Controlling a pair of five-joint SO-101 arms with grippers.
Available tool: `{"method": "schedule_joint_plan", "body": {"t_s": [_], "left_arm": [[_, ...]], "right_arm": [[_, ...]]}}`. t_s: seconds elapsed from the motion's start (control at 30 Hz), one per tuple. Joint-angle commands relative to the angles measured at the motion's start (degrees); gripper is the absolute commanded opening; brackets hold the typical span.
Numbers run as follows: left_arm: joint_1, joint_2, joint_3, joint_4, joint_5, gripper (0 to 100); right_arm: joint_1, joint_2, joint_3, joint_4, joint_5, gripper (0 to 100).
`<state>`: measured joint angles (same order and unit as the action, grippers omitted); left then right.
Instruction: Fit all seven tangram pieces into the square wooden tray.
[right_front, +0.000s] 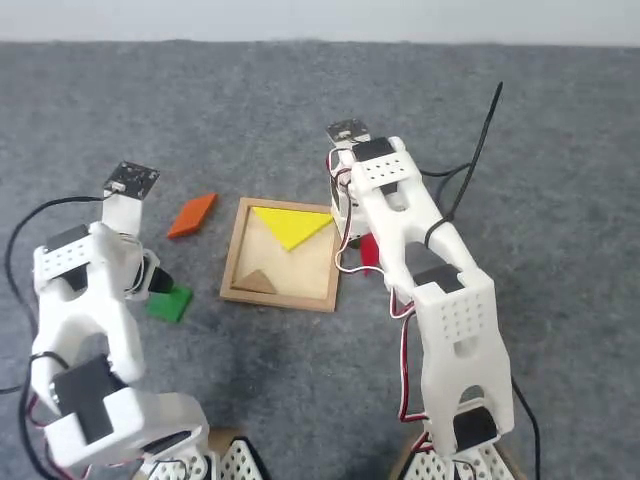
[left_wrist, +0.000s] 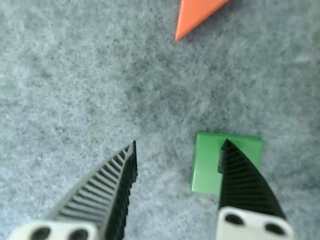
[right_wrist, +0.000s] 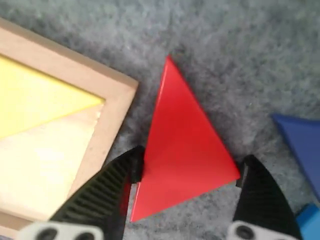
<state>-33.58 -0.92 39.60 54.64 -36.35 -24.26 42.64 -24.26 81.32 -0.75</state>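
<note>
The square wooden tray (right_front: 236, 252) lies mid-table and holds a yellow triangle (right_front: 292, 225) and a small brown triangle (right_front: 256, 282). My right gripper (right_wrist: 193, 161) is part open, low over the mat just off the tray's edge (right_wrist: 107, 117). Its fingers straddle a flat red triangle (right_wrist: 182, 150), their tips at or nearly at its edges. My left gripper (left_wrist: 180, 150) is open above the carpet. One of its fingertips (left_wrist: 239, 170) overlaps a green square (left_wrist: 206, 165). An orange parallelogram (right_front: 192, 215) lies beyond, and its tip (left_wrist: 197, 12) shows in the left wrist view.
A dark blue piece (right_wrist: 300, 145) and a lighter blue piece (right_wrist: 307, 220) lie close beside the red triangle, on the side away from the tray. Grey carpet covers the table. The right arm (right_front: 410, 230) stretches along the tray's right side.
</note>
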Motion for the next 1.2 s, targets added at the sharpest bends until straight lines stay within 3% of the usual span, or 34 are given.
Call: {"method": "schedule_joint_plan", "body": {"t_s": [0.0, 0.2, 1.17], "left_arm": [[0.09, 0.0, 1.19, -1.05, 0.09, 25], [0.09, 0.0, 1.27, -1.05, 0.09, 25], [0.09, 0.0, 1.36, -0.97, 0.18, 25]], "right_arm": [[-0.75, -0.22, -1.67, 1.01, 0.7, 26.2], [-0.75, -0.22, -1.67, 1.1, 0.7, 17.5], [-0.13, -5.85, -4.04, 8.04, 1.05, 16.9]]}}
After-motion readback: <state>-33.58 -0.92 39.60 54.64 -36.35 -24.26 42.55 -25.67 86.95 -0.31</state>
